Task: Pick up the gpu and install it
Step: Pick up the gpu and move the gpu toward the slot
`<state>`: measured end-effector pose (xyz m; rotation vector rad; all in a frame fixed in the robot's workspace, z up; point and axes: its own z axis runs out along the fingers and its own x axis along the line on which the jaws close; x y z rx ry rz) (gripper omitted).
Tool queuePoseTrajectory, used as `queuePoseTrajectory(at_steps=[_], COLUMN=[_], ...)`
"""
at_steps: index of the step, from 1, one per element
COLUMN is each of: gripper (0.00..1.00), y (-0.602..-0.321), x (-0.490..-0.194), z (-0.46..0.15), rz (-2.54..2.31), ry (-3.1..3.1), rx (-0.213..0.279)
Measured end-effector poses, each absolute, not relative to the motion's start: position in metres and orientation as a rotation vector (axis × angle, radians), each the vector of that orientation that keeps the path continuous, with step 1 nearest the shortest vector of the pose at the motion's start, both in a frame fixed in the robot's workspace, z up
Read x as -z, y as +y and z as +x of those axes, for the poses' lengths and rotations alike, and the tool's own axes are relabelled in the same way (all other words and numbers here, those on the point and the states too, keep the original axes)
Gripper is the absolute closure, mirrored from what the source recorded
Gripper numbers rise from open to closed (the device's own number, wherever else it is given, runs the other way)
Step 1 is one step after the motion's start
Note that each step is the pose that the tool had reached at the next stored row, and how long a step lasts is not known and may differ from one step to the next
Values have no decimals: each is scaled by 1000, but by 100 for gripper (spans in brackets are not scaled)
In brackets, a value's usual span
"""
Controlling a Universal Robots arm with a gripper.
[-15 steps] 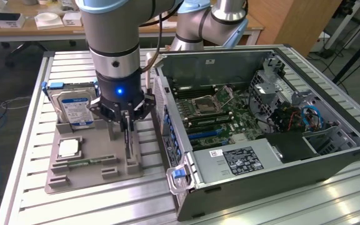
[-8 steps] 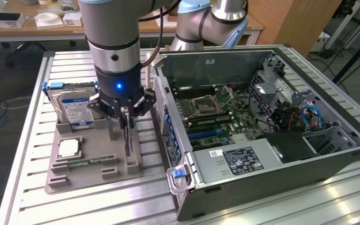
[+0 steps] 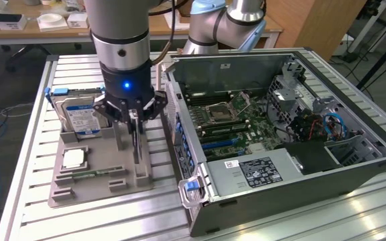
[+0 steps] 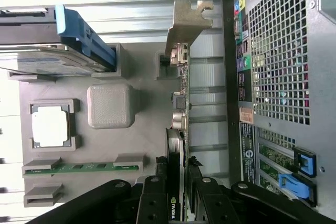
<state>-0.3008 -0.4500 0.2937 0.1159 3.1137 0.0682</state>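
The gpu [image 3: 136,145] is a thin dark card standing on edge at the grey tray [image 3: 92,188], close to the tray's side nearest the computer case. My gripper [image 3: 134,118] is directly above it, shut on its upper edge. In the wrist view the gpu [image 4: 178,129] runs edge-on away from my gripper [image 4: 176,203]. Black fingers [image 4: 152,203] press on both of its sides, and its pale metal bracket [image 4: 186,19] is at the far end. I cannot tell whether the card is lifted clear of its slot.
The open computer case [image 3: 280,150] lies on its side at the exterior view's right, motherboard [image 3: 240,125] exposed. The tray also holds a silver hard drive [image 3: 82,118], a processor chip [image 3: 74,158] and a green memory stick [image 3: 99,173]. Another arm [image 3: 226,25] stands behind.
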Motion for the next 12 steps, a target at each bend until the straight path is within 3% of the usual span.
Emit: queuePoseTrajectory(at_steps=[12], gripper=[74], y=[-450], x=[-308], z=[-301], rz=[115], ry=[3114], rx=[-68])
